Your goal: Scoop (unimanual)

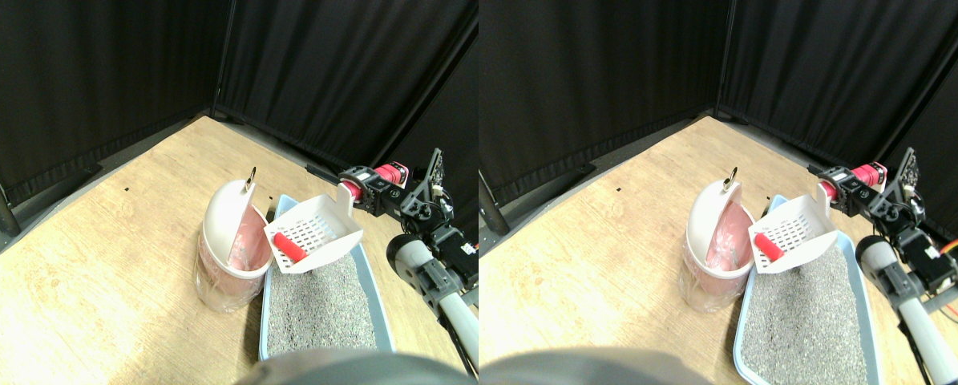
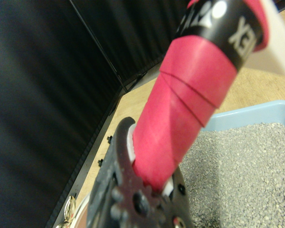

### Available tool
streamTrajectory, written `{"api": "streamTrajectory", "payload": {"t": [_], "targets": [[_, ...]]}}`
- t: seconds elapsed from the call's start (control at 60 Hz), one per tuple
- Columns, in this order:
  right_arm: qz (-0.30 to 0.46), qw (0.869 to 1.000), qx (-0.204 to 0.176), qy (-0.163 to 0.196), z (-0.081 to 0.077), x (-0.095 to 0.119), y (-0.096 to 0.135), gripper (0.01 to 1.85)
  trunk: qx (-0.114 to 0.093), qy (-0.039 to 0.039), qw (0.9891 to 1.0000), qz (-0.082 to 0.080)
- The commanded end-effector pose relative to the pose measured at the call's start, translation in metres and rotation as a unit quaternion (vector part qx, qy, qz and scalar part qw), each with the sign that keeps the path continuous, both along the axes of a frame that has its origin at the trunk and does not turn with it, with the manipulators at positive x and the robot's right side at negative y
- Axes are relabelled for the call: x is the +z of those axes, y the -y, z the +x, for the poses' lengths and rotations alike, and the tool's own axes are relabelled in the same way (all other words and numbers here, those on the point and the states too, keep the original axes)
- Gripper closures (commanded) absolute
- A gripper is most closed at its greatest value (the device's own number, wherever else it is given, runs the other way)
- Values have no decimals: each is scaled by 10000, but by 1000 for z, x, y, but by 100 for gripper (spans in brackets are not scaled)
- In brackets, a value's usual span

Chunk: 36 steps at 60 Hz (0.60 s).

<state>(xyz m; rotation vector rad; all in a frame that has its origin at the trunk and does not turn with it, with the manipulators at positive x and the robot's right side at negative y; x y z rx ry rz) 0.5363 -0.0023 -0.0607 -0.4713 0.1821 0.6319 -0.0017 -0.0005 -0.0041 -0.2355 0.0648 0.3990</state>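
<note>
A white slotted scoop hangs tilted above the far end of the blue litter tray, and a red cylinder lies in its lower corner. The scoop's low edge is beside the open mouth of the white swing-lid bin, which has a pink liner. My right gripper is shut on the scoop's red-wrapped handle. In the wrist view the handle runs between the dark jaws of the gripper, with the grey litter beyond it.
Grey litter fills the tray. The tray and bin stand on a wooden tabletop enclosed by black curtains. My manipulator arm runs along the tray's right side.
</note>
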Motion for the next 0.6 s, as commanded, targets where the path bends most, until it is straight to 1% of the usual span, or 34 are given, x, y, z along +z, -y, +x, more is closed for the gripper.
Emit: {"api": "streamTrajectory", "payload": {"t": [0.017, 0.083, 0.117, 0.217, 0.267, 0.3, 0.35, 0.467, 0.533, 0.6], "targets": [[-13, 9999, -96, 130, -1, 5, -3, 181, 336, 9, 9994, -11], [12, 9999, -93, 111, -1, 3, -2, 181, 334, 20, 9994, -23], [10, 9998, -189, 83, -1, 2, -2, 181, 338, 19, 9994, -21], [103, 9997, -205, 110, -1, 0, -1, 181, 344, 10, 9994, -17], [-3, 9996, -247, 133, -1, -1, -1, 181, 325, 6, 9995, -23], [-117, 9994, -233, 210, -1, -2, -1, 181, 323, 6, 9995, -24], [-72, 9995, -285, 113, -1, 0, -2, 180, 322, 2, 9995, -27], [-84, 9992, -373, 113, -1, 3, -3, 181, 327, -3, 9995, -19], [-106, 9992, -344, 178, -1, 3, -4, 181, 330, -9, 9995, -28], [-105, 9992, -355, 158, 0, 3, -5, 181, 329, -12, 9995, -34]]}}
